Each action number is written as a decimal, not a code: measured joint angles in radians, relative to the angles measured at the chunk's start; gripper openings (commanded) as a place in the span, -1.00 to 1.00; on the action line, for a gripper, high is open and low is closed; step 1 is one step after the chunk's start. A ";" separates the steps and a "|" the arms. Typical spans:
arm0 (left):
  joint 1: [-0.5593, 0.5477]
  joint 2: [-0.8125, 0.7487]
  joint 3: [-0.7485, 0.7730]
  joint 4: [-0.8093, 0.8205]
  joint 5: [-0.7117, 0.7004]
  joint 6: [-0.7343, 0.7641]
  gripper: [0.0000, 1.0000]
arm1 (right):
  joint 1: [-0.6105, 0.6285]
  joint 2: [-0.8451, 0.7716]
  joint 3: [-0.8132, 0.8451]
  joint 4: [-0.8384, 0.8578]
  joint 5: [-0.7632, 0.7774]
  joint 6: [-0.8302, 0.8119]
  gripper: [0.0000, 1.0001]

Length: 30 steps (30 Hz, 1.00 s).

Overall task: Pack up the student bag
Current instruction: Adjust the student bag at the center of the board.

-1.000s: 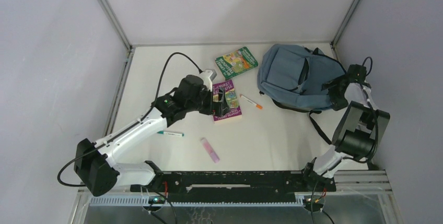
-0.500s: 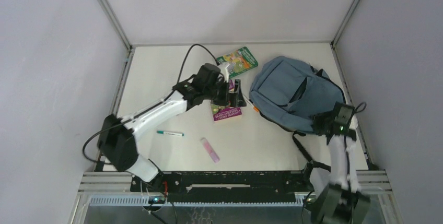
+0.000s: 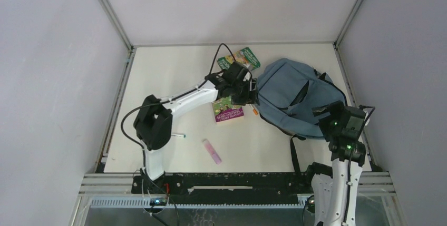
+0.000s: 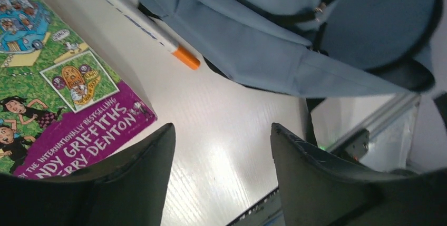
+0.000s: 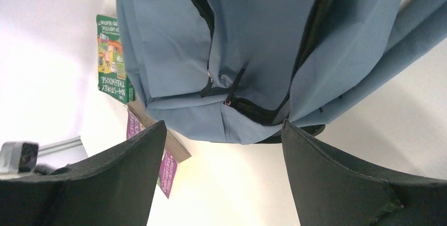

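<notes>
Student bag (image 3: 298,97) is laid toward the desk's (image 3: 168,78) 2 o'clock corner, long axis 10 to 4. Left end effector (image 3: 252,95), spread and empty, is just beside its 9 o'clock edge. Right end effector (image 5: 222,128), also spread and empty, is held above its 4 o'clock end.

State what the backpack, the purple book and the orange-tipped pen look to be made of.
Student bag: soft woven fabric, probably synthetic, matte; fine weave texture, folds, sewn seams and black zips show.
Purple book: paper with a printed card cover, lightly glossy; a thin cover and page block show at its edge.
Pen: likely plastic, with a smooth white barrel and orange ends.
</notes>
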 measured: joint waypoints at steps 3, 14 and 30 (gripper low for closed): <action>-0.011 0.074 0.076 -0.038 -0.059 -0.034 0.30 | 0.006 -0.006 0.037 -0.009 0.000 -0.047 0.76; -0.013 0.507 0.656 -0.191 -0.025 -0.035 0.43 | -0.001 0.003 0.168 -0.053 0.000 -0.136 0.77; -0.008 0.372 0.590 -0.047 0.004 0.119 0.64 | -0.151 0.583 0.181 0.030 0.102 -0.242 0.72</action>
